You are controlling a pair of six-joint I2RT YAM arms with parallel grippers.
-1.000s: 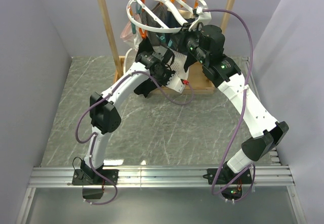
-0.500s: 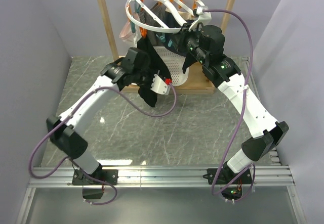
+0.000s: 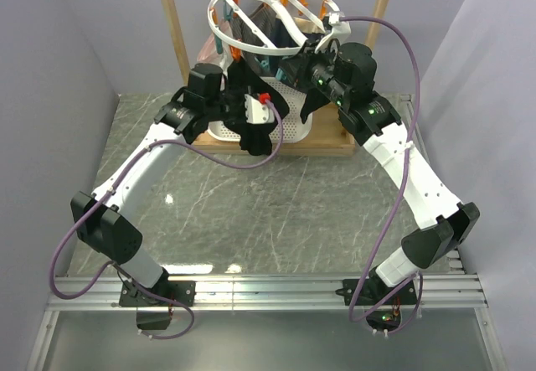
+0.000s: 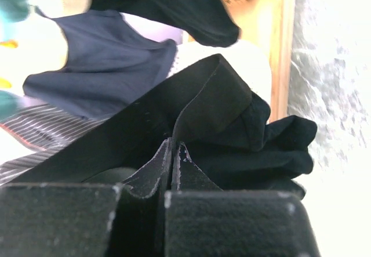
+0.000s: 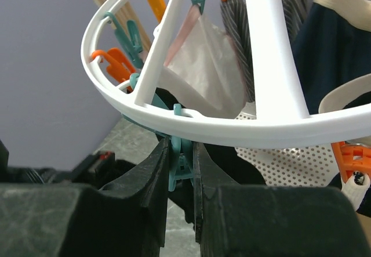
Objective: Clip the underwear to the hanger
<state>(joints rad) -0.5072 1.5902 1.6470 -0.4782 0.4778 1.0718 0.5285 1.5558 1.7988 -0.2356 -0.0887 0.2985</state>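
The black underwear (image 3: 255, 124) hangs from my left gripper (image 3: 241, 95), which is shut on a fold of its waistband (image 4: 197, 112) just below the hanger. The round white hanger (image 3: 272, 15) hangs from the wooden rack with orange and teal clips. My right gripper (image 5: 181, 158) is shut on a teal clip (image 5: 179, 163) under the hanger's rim (image 5: 232, 132), and it sits near the middle of the ring's front edge in the top view (image 3: 308, 68). The underwear's lower part droops over the basket.
The wooden frame rack (image 3: 176, 36) stands at the back. A white perforated basket (image 3: 289, 124) sits on its base. A pale pink-white garment (image 5: 206, 65), striped cloth (image 5: 235, 31) and a dark blue garment (image 4: 98, 65) hang on other clips.
My left arm has swung up and back, lifting the black underwear from in front of the basket to just under the hanger ring. The right gripper has stayed near the middle of the ring's front edge.
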